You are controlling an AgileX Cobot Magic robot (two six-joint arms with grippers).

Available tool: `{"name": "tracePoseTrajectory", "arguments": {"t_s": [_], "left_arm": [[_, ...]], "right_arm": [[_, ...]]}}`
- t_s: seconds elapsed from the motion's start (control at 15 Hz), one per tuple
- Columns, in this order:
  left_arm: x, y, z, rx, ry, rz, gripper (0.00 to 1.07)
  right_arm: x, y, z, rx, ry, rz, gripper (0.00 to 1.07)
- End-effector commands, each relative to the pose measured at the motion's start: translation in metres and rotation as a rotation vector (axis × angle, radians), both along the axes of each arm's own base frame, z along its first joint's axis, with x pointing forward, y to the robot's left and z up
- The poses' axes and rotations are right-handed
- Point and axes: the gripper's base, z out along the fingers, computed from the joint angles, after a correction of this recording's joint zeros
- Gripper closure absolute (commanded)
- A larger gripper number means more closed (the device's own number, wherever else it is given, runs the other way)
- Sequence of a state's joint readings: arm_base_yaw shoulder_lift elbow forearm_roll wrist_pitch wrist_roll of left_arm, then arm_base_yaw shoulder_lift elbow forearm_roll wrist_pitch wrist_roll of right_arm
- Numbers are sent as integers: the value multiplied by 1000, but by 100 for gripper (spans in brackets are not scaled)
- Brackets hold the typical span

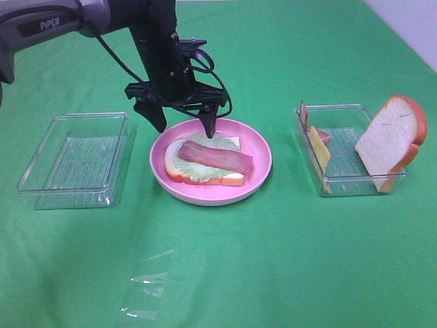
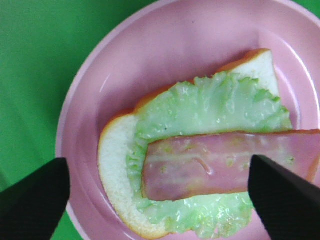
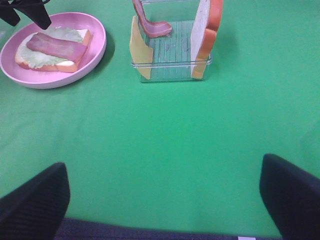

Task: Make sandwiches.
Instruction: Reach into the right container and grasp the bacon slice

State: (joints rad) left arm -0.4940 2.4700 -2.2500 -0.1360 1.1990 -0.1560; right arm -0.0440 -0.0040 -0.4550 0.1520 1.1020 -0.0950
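Now your left gripper [image 1: 184, 128] hangs spread above the sandwich [image 1: 205, 162]; your right gripper [image 3: 162, 197] waits spread by the bench's [image 1: 287, 266] near edge.

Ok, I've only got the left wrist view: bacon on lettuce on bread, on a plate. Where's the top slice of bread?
Observer: A bread slice leans upright at the far right end of a clear tray, to the right of the plate.
Operator: Any cheese in there?
Observer: Yes, a cheese slice stands on edge at that tray's left end.
Operator: And where's the right gripper?
Observer: The right gripper is open above bare green cloth, short of the tray and holding nothing.
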Motion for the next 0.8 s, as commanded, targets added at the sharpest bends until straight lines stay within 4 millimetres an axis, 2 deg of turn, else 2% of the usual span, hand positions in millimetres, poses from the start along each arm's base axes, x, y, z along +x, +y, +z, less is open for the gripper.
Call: {"name": "tracePoseTrajectory", "arguments": {"t_s": [0.07, 0.53, 0.73, 0.8], "left_arm": [[-1, 1, 33, -22, -60, -21, 6], [-8, 7, 38, 36, 0, -42, 6], [-19, 14, 58, 53, -26, -102, 6], [-21, 26, 64, 86, -33, -99, 6]], "right_arm": [[-4, 1, -1, 2, -33, 4, 9], [-4, 1, -1, 2, -33, 4, 9], [-4, 1, -1, 2, -33, 4, 9], [-4, 1, -1, 2, -33, 4, 9]]}}
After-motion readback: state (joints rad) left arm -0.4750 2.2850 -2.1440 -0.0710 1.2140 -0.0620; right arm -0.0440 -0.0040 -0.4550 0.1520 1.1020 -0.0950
